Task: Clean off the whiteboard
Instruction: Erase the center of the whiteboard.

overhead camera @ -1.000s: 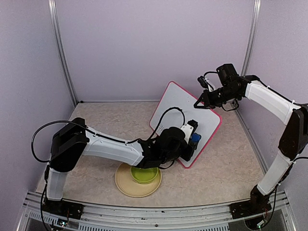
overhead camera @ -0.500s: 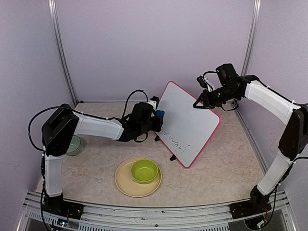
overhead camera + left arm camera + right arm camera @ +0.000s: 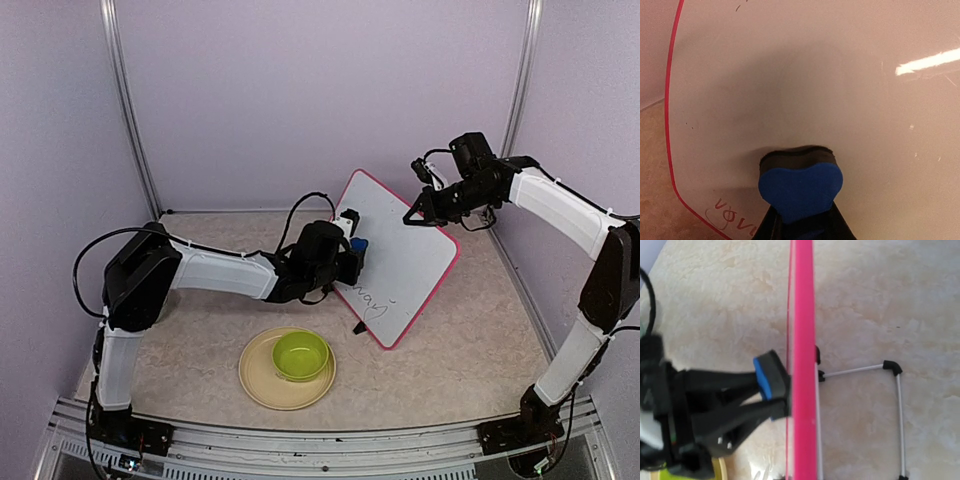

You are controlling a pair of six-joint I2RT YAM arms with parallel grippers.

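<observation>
Wiping step in progress: left gripper (image 3: 352,247) is clamping the blue eraser (image 3: 800,192) against the whiteboard (image 3: 410,255), which is standing tilted mid-table. Right gripper (image 3: 415,213) is pinching its top edge. Next, probably: sweeping down over the handwriting (image 3: 372,303).

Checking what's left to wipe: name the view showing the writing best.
Top external: the writing shows plainly on the whiteboard's lower part. Left wrist catches only a scrap of it; right wrist sees the board edge-on, no writing.

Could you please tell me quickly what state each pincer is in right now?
Left pincer: closed on the blue eraser, pressed against the whiteboard.
Right pincer: closed on the whiteboard's top edge.
</observation>
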